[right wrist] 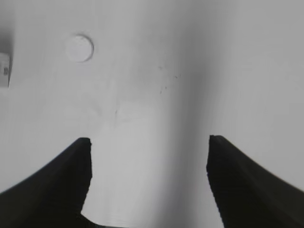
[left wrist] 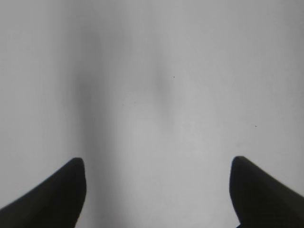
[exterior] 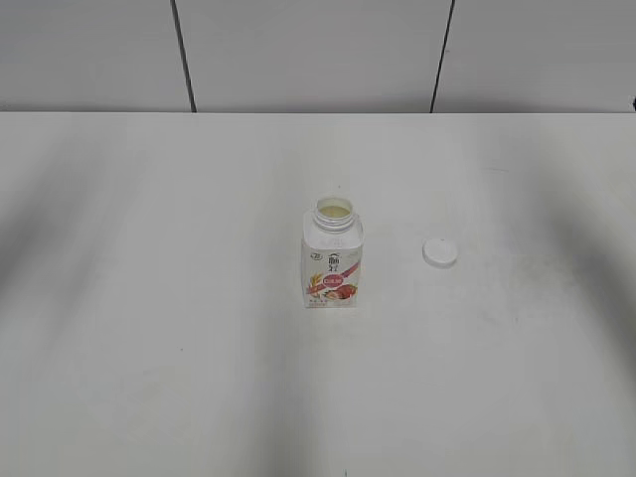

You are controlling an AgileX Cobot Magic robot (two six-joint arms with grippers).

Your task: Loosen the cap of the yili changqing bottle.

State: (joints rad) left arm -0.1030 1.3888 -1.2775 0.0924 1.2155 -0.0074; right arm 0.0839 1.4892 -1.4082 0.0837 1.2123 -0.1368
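Yili changqing bottle [exterior: 332,260] stands upright mid-table [exterior: 149,348], neck open, pale contents visible at the mouth. Cap [exterior: 440,251] is already off, lying flat on the table to the bottle's right, well apart from it. Right wrist view shows the cap [right wrist: 79,48] ahead and left of the right tool [right wrist: 149,154], with a sliver of the bottle at the left frame edge. Right tool jaws apart, holding nothing. Left tool [left wrist: 158,173] jaws apart too, only bare table below it. Neither arm shows in the exterior view.

My read: loosening is done, and then some.

Risks from here:
- Open bottle is unsupported; any arm sweep through centre tips it and spills the contents.
- Cap is white on a white table, low contrast, so a re-grasp could miss or skid it away.
- Nothing steadies the bottle if a tool nudges it.
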